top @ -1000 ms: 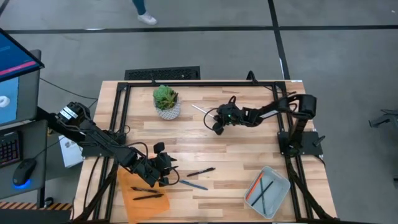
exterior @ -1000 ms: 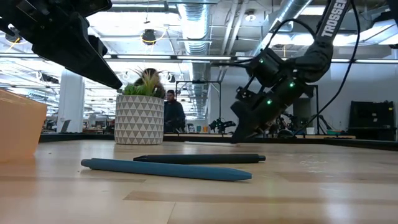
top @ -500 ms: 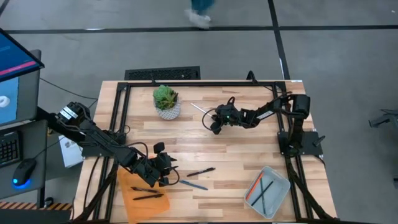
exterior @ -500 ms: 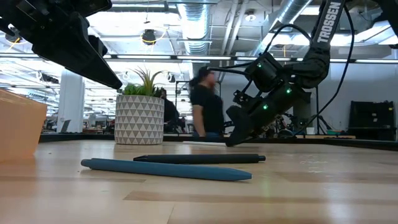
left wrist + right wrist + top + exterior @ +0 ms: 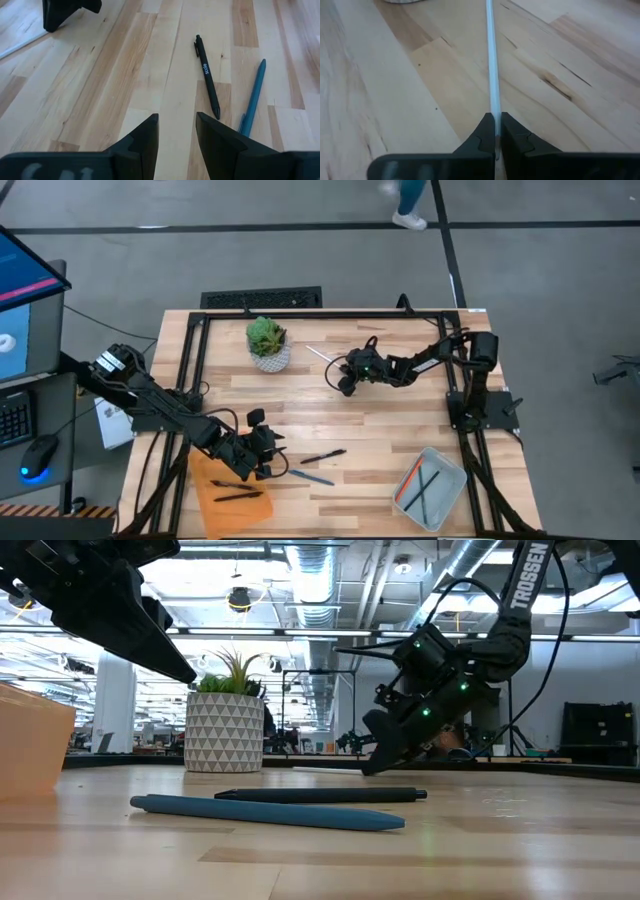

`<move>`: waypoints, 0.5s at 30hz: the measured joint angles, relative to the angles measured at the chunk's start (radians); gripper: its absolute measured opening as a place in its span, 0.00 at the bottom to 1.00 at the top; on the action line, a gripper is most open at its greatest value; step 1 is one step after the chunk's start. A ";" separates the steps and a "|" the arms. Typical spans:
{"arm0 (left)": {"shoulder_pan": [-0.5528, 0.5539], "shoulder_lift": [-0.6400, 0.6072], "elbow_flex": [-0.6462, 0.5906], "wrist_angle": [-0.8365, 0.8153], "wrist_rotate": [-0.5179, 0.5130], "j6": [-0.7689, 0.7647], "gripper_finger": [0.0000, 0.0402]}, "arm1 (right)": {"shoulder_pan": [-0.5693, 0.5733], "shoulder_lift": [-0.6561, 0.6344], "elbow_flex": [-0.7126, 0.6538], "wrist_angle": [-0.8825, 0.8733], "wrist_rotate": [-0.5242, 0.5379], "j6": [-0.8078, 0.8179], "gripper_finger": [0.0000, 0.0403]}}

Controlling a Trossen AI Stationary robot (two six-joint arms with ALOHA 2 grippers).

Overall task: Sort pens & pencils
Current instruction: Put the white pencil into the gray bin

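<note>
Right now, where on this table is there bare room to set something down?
The widest bare wood lies mid-table, between the potted plant, the right gripper, shut on the white pencil, and the black pen. The front left is crowded: left gripper, orange tray, both pens. The clear bin fills the front right.

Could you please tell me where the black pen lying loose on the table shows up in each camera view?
High view: black pen lies below table centre, just above the blue pen.
Low view: it lies across the middle, behind the blue pen.
Left wrist view: it lies beyond the open left gripper.
Right wrist view: not in it.
Shared landmark: the blue pen.
</note>
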 joint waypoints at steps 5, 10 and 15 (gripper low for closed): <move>0.000 0.000 0.000 0.000 0.000 0.000 0.31 | 0.000 0.003 -0.003 0.024 -0.002 0.009 0.08; 0.000 0.000 0.000 -0.005 0.018 0.000 0.31 | 0.000 -0.039 -0.006 0.013 -0.016 0.013 0.06; 0.000 0.000 0.000 -0.006 0.019 0.000 0.31 | 0.007 -0.150 -0.005 -0.071 -0.021 0.016 0.03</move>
